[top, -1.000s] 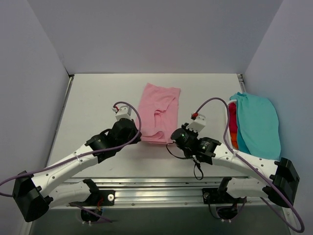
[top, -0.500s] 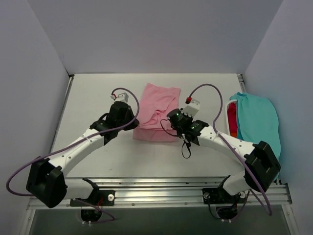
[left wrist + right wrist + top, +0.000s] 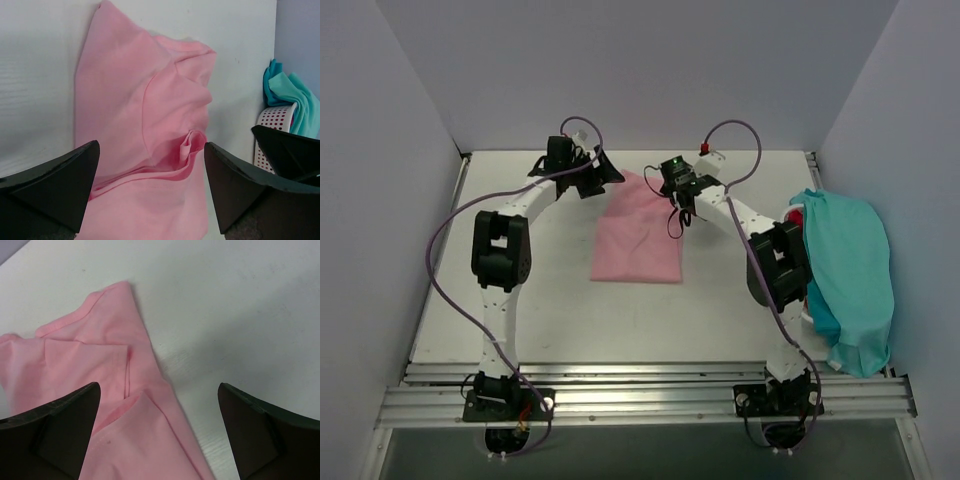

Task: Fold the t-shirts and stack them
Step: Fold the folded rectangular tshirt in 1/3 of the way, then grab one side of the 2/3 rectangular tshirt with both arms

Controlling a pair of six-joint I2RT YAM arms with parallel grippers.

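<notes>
The light pink t-shirt (image 3: 638, 238) lies flat near the middle of the worktop (image 3: 520, 270), folded into a long rectangle with its far end towards the back wall. On my left wrist feed that far end shows layered folds and a small bunched ridge of cloth. The right wrist feed shows a folded sleeve hem and the shirt's straight side edge against bare worktop.

Both arms are stretched out to that far end. The left fingers (image 3: 50, 185) are spread wide with nothing held between them, and the pink cloth lies in the gap below. The right fingers (image 3: 50, 430) are likewise parted and hold nothing, over the shirt's other far corner. I cannot tell whether either pair touches the fabric.

Well apart, at the right edge, a teal t-shirt (image 3: 848, 265) drapes over a white perforated basket (image 3: 276, 119), with a sliver of red cloth (image 3: 798, 218) showing beside it.
</notes>
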